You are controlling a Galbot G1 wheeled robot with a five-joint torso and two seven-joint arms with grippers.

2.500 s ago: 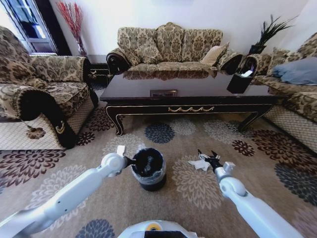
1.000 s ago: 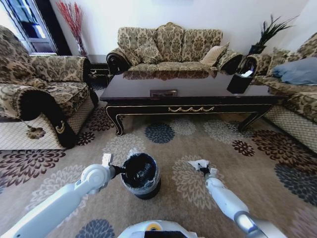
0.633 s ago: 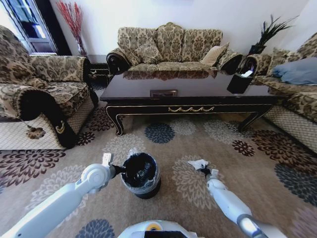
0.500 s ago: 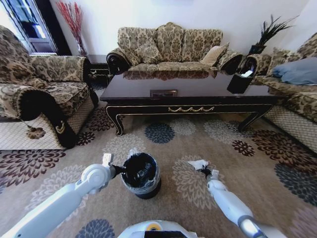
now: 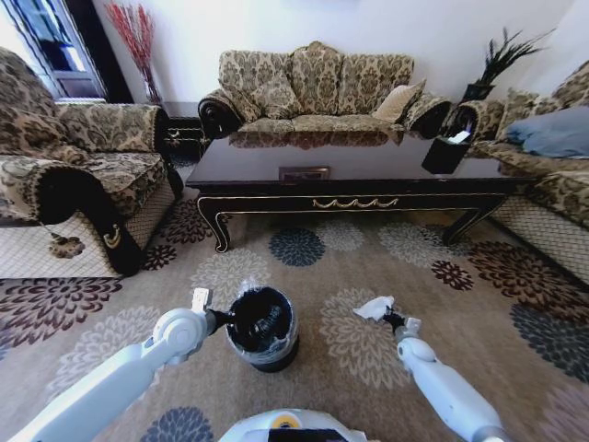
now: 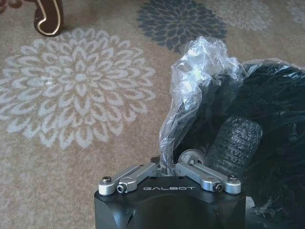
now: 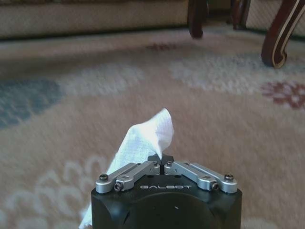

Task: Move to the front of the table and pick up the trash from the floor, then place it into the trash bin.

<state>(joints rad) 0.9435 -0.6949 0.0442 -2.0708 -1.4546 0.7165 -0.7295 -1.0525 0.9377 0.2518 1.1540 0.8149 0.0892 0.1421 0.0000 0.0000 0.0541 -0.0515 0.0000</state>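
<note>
Two tools were at work, and both were pinching something. My right tool (image 5: 390,318) had its fingers pressed together on a crumpled white tissue (image 5: 374,308), which in the right wrist view (image 7: 143,138) stood up out of the closed tips, clear of the carpet. My left tool (image 5: 221,321) was clamped on the thin translucent liner (image 6: 195,90) at the rim of the black trash bin (image 5: 261,327), a bunched fold of plastic rising from between its fingers.

I judged the pickup done and the carry to the bin in hand. The tissue hung near the bin on its right side, with bare patterned floor (image 5: 350,350) between them. The next move, as I read it, called for swinging the right tool across toward the bin, getting the tissue above the rim, and only then spreading the fingers.

Room looked generous. The worktop (image 5: 350,161) with its gold-scrolled apron stood well beyond both arms, and the sofas sat farther off at the sides, so nothing crowded the sweep. The tight spot was the bin mouth itself: the left tool and its raised fold of liner took up the near-left rim, so I would have wanted to come in from the open right side. I could see no other litter on the carpet.
</note>
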